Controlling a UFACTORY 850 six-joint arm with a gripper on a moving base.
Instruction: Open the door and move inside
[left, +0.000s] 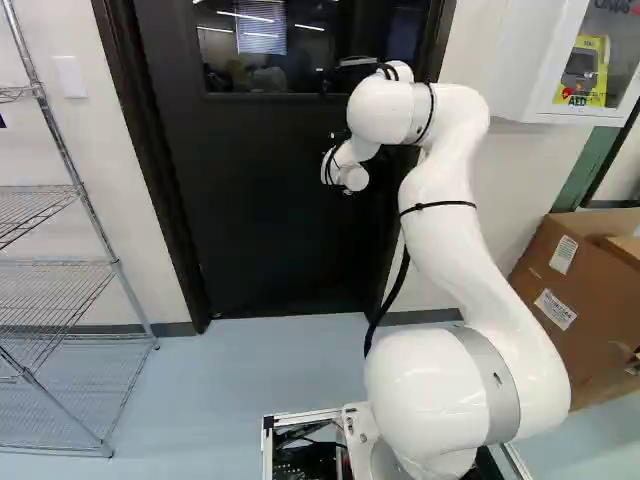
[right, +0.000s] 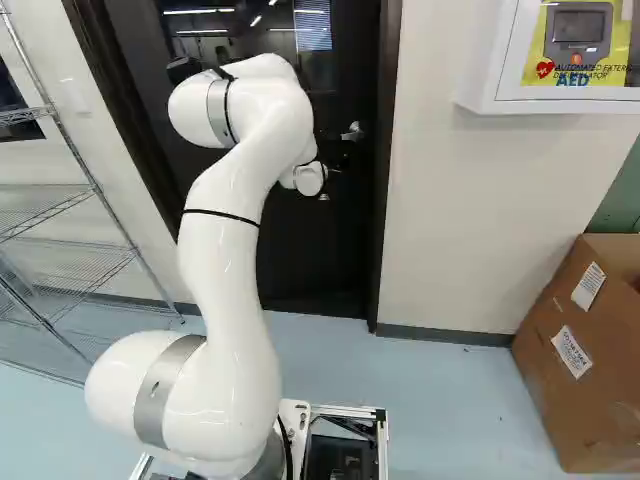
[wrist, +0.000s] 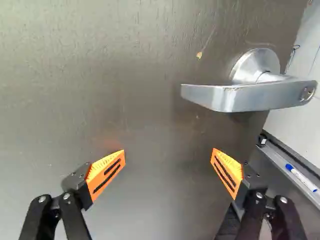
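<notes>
In the right base view, the gripper (right: 324, 196) is mostly hidden behind the wrist, near the dark door (right: 300, 240). The door's metal handle (right: 352, 132) shows just beyond it, close to the door frame. Seen from the wrist, my gripper (wrist: 169, 155) is open, with nothing between its orange pads. The lever handle (wrist: 240, 97) is ahead of the fingers and off to one side, its free end pointing across the gap between them. Neither finger touches it. Both base views show the door standing in its frame, with a window (left: 270, 50) in its upper part.
A wire shelf (left: 65, 262) stands left of the door. Right of it are a wall-mounted AED cabinet (right: 545, 105) and a cardboard box (right: 575, 350) on the floor. Past the door's edge, the wrist view shows a marker (wrist: 301, 177) on a ledge.
</notes>
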